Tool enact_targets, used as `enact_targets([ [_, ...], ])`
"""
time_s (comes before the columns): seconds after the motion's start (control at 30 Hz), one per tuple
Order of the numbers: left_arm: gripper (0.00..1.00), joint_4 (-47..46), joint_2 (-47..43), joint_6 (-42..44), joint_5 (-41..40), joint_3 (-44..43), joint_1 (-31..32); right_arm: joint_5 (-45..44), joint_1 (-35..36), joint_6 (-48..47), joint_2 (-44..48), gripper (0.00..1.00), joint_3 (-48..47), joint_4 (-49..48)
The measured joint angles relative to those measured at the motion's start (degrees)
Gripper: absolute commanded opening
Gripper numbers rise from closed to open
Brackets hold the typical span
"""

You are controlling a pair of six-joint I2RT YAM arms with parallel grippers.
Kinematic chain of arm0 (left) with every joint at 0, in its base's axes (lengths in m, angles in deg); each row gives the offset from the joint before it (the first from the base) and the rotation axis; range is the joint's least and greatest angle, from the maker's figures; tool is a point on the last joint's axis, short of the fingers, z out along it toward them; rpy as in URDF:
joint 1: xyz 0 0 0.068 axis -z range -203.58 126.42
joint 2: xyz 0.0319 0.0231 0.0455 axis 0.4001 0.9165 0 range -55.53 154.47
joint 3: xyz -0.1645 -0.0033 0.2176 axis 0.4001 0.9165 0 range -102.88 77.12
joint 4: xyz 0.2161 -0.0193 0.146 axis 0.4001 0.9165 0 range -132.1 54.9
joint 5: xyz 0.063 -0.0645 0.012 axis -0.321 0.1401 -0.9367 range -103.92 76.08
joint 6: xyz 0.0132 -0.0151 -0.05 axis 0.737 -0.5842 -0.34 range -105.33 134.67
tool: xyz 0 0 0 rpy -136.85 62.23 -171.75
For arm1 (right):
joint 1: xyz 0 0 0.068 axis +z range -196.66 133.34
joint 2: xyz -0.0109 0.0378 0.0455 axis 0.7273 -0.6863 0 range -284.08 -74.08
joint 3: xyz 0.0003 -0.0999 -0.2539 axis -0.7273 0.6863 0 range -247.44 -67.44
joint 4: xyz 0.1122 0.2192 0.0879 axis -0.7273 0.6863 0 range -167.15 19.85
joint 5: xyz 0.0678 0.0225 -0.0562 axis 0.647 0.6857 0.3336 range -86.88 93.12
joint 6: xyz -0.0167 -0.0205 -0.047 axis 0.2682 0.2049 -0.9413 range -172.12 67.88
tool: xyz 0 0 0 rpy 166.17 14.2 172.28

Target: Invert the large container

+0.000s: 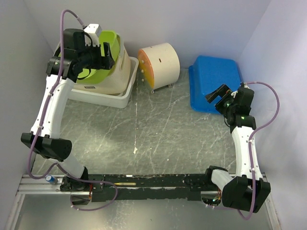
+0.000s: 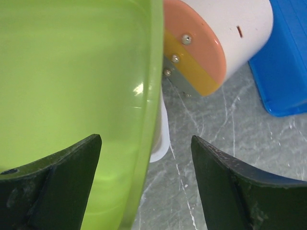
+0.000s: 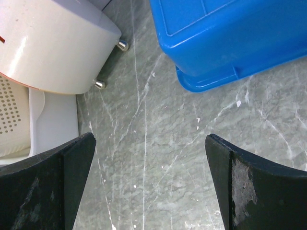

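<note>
Smooth, glossy blue plastic for the large container (image 1: 216,76): rectangular, rounded corners, flat base up and flared rim down on the desk (image 1: 158,134), far right, close to the wall. Looks already inverted. Grey marbled surface with pale veins on the desk itself.

Right tool (image 3: 149,136) released, matte black fingers spread wide with nothing between. Hangs over bare desk just beside the container's near left corner, not touching it. Left tool (image 2: 146,139) also released, spread across the thin wall of a translucent green bowl (image 2: 72,72), one finger inside, one outside. Cannot tell whether either finger touches it.

Green bowl nested in a cream basket (image 1: 117,72) with a perforated side, itself in a shallow white tray (image 1: 125,93) at far left. Between tray and container, a cream cylinder (image 1: 160,64) on its side, just beside the tray, with an orange and yellow end face, small screws and stubby metal feet (image 3: 100,84).

Much of the bowl hidden behind the left arm from above. Container cut off by the frame in both wrist views, its inside out of sight.
</note>
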Motion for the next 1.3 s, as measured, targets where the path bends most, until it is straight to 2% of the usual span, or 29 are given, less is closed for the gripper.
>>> enact_targets([
  [0.13,0.64,-0.4,0.1,0.3,4.0,1.5,0.0,0.1,0.0,-0.1,0.0,1.00,0.0,0.2],
  [0.23,0.43,-0.8,0.1,0.5,5.4,2.0,0.0,0.5,0.0,-0.1,0.1,1.00,0.0,0.2],
  [0.43,0.09,-1.6,-0.3,1.1,5.9,2.1,-0.1,1.4,0.0,0.0,0.3,1.00,0.1,0.2],
  [0.73,0.07,-2.7,-3.9,0.7,6.1,1.3,0.1,1.5,0.0,0.2,1.2,1.00,0.1,0.8],
  [0.97,0.07,-2.5,-8.9,-2.1,6.9,-3.6,0.1,1.5,0.0,0.3,3.2,1.00,0.1,2.3],
  [1.17,0.07,-4.5,-16.2,-6.7,11.7,-5.8,0.1,1.5,0.0,0.2,4.6,1.00,-0.1,3.6],
  [1.3,0.07,-8.2,-19.7,-12.9,18.9,-6.3,0.0,1.2,0.0,0.1,4.9,1.00,-1.4,5.3],
])
